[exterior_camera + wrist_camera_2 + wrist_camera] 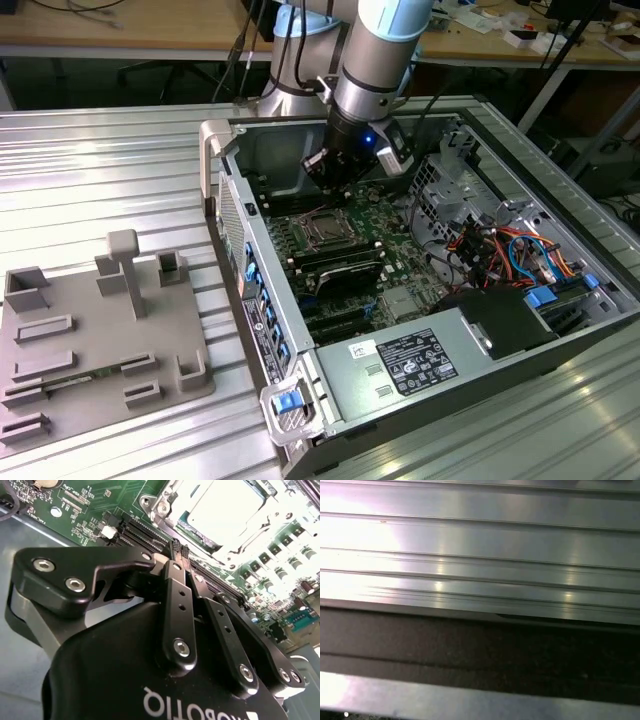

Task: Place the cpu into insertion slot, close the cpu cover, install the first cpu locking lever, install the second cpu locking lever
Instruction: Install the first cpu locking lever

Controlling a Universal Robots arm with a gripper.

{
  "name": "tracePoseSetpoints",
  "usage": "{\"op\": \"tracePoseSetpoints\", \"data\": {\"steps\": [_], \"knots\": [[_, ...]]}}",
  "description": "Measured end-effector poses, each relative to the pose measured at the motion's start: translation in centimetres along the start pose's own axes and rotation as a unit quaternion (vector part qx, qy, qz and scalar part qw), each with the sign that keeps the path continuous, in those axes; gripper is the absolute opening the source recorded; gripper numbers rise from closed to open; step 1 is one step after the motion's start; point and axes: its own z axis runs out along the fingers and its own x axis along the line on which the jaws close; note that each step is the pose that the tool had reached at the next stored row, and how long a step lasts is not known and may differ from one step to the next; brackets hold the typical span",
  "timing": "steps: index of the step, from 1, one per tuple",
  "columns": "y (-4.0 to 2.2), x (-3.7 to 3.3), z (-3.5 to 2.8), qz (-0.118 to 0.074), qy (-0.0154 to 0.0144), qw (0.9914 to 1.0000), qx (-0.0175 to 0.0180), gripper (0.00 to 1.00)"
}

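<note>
One gripper (181,552) hangs with its two fingers pressed together, holding nothing, just beside one insertion slot (326,227). One cpu (225,510) sits in that slot, under one closed cpu cover (165,502).

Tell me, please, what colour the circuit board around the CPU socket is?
Green, clearest in the exterior view: the circuit board lies inside the open computer case.

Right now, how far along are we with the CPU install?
Done, as it looks: the cpu sits in the insertion slot, with the cpu cover lying down around it, its silvery top showing through the cut-out. In hand: the gripper, fingers together and carrying nothing, hangs just beside the socket. Left: whether either locking lever is latched cannot be told from these views.
</note>
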Motion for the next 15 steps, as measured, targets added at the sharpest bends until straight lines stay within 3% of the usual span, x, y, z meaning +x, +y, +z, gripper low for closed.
{"op": "tracePoseSetpoints", "data": {"steps": [4,15], "knots": [[0.0,-0.01,0.21,0.0,-0.0053,0.99999,0.0004,0.11],[-0.02,0.03,0.86,0.0,-0.0057,0.99998,0.0004,0.11]]}}
